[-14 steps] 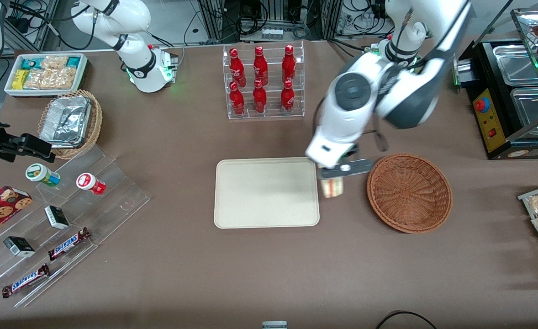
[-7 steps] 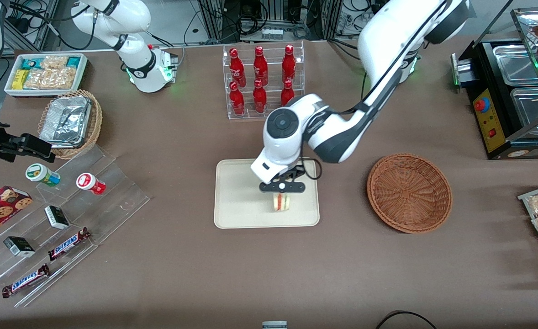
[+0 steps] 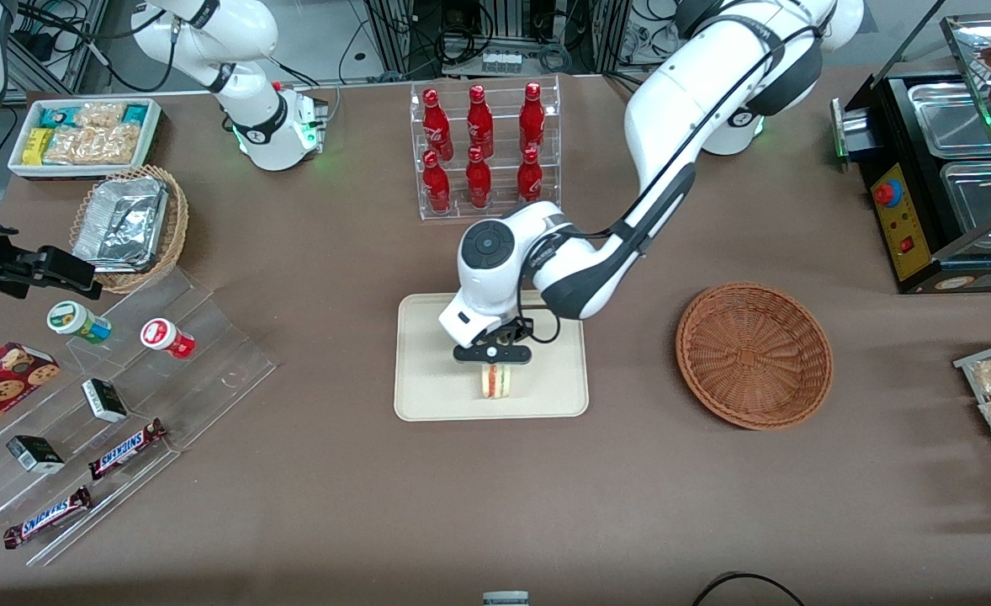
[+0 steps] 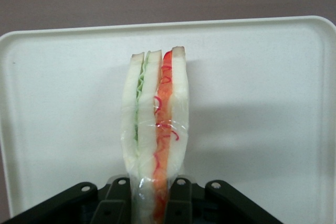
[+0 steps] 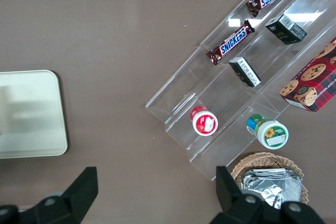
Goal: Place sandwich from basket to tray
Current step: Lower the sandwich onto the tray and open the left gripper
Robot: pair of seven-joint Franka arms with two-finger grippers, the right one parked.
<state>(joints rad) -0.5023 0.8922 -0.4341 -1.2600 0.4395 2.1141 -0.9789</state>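
Observation:
My gripper [image 3: 494, 364] hangs over the cream tray [image 3: 428, 370], shut on the sandwich [image 3: 495, 382], a wrapped wedge of white bread with green and red-orange filling. In the left wrist view the sandwich [image 4: 155, 129] stands on edge between the black fingers [image 4: 118, 203], above the tray's flat floor [image 4: 252, 108]. The gripper [image 4: 149, 203] pinches the wedge at its wrapped end. I cannot tell whether the sandwich touches the tray. The reddish-brown basket [image 3: 753, 353] sits beside the tray, toward the working arm's end, with nothing in it.
A clear rack of red bottles [image 3: 485, 148] stands farther from the front camera than the tray. Toward the parked arm's end are clear stepped shelves [image 3: 125, 396] with snacks, a tan wicker basket with a foil tray [image 3: 125, 223] and a white snack bin [image 3: 83, 135]. A black appliance [image 3: 941, 177] stands past the basket.
The gripper carried the sandwich from the gap between basket and tray to over the tray, then shifted a little farther toward the parked arm's end and nearer the front camera.

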